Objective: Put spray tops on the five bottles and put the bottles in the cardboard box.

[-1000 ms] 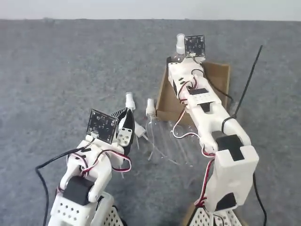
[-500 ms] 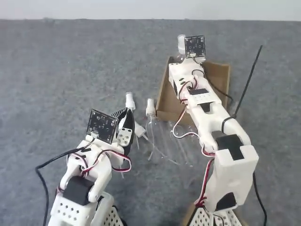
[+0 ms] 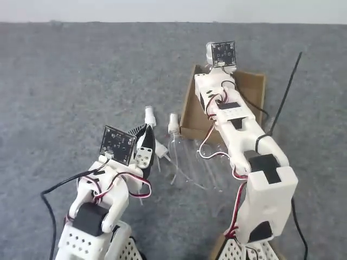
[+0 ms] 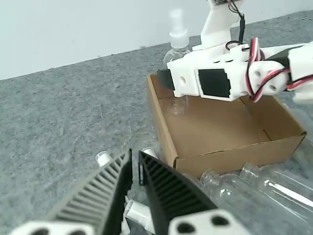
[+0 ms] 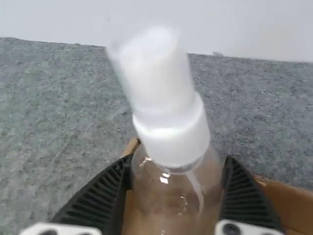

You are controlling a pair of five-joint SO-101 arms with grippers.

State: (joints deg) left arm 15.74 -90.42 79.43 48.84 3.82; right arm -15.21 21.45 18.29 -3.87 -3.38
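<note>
Left claw [image 4: 135, 156]: on the near side of the cardboard box [image 4: 220, 152], jaws drawn narrow and almost together; whether they pinch anything cannot be told. Clear bottles [image 4: 254, 183] lie on their sides on the grey mat [image 4: 73, 112], just beside the box's near wall. Right claw [image 5: 172, 208]: partly open around an upright bottle [image 5: 168, 178] fitted with a white spray top [image 5: 156, 88], at the box's far corner.

Shells: white printed plastic on left arm [image 3: 105, 203] and right arm [image 3: 255, 162], with black servo blocks.
Cables: red, white and black wires; black lead [image 3: 50, 211] at lower left.
Grippers: left gripper [image 4: 135, 155] and right gripper [image 5: 177, 169], black ribbed jaws.
</note>
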